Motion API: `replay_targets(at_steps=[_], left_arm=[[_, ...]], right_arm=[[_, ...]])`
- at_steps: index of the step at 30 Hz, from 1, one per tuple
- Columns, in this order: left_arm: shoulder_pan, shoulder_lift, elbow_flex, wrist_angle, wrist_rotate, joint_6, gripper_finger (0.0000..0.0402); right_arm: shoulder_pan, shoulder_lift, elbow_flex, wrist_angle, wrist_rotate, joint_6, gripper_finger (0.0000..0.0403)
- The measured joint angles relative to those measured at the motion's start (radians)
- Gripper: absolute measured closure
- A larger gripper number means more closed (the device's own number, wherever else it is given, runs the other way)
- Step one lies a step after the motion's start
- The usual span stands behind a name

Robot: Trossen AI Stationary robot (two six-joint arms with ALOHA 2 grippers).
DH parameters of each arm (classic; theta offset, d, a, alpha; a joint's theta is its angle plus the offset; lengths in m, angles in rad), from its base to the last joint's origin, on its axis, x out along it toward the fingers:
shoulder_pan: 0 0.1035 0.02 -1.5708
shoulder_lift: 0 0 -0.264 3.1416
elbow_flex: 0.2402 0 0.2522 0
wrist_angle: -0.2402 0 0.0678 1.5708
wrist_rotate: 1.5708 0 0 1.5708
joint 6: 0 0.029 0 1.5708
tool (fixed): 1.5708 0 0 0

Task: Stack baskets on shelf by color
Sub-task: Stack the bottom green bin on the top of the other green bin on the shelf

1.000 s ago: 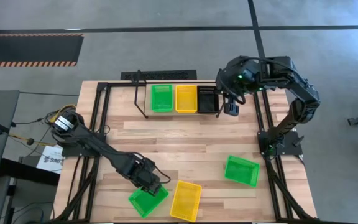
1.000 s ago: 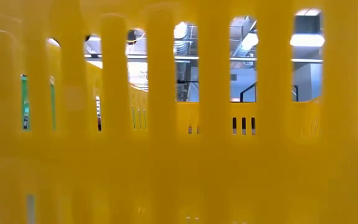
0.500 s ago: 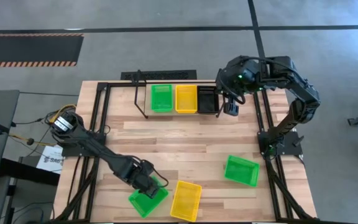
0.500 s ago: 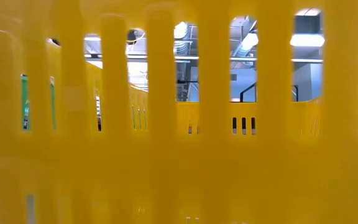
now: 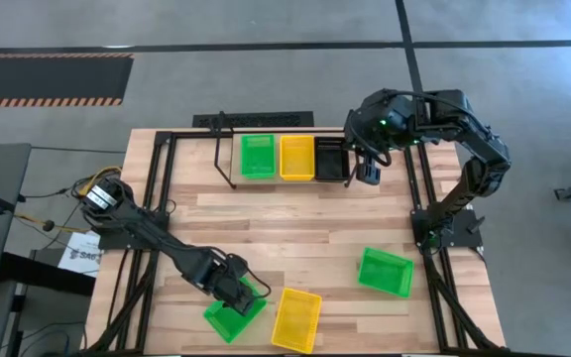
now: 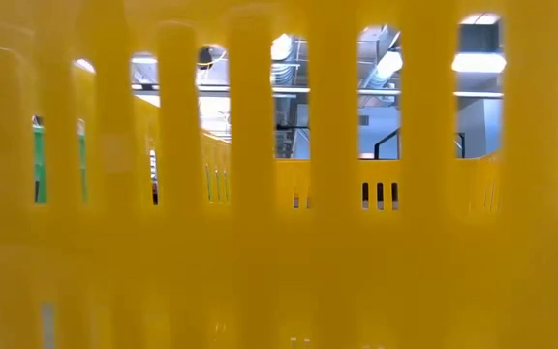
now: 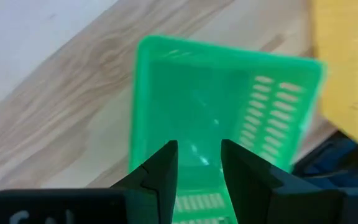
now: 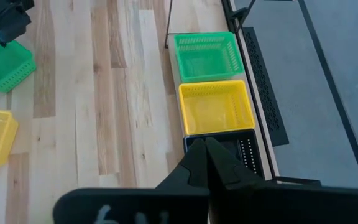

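The wire shelf (image 5: 228, 169) at the table's far edge carries a green basket (image 5: 258, 157), a yellow basket (image 5: 296, 157) and a black basket (image 5: 331, 159) side by side. Near the table's near edge lie a green basket (image 5: 232, 317) and a yellow basket (image 5: 295, 319), and another green basket (image 5: 385, 272) lies to the right. My left gripper (image 7: 199, 155) is open, pointing down over the near green basket's inside (image 7: 216, 106). My right gripper (image 8: 205, 144) is shut at the shelf's right end, beside the black basket (image 8: 241, 149). My right gripper's shut fingertips (image 8: 199, 149) stand at the black basket's rim (image 8: 229, 133) in the right wrist view. They do not touch it.
A black tube frame (image 5: 162, 188) runs along the table's left, right and far sides. The near yellow basket's slotted wall (image 6: 260, 242) fills the low view. Bare wood (image 5: 285, 228) lies between the shelf and the loose baskets. Cables and a label (image 5: 79, 253) sit at the left edge.
My left gripper has stayed nearly still over the near green basket. My right arm has kept still.
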Motion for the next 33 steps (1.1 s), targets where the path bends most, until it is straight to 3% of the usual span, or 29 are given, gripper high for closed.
replay_targets(at_steps=[7,20,33], left_arm=[[0.010,-0.001,0.065,-0.097,0.002,0.010,0.0298],[0.009,-0.001,0.064,-0.186,-0.015,0.018,0.0330],[0.009,-0.001,-0.012,-0.136,-0.001,0.010,0.0287]], right_arm=[[0.000,0.000,0.000,0.000,0.000,0.004,0.0402],[0.000,0.000,0.000,0.000,0.000,0.004,0.0401],[0.000,0.000,0.000,0.000,0.000,-0.005,0.0401]])
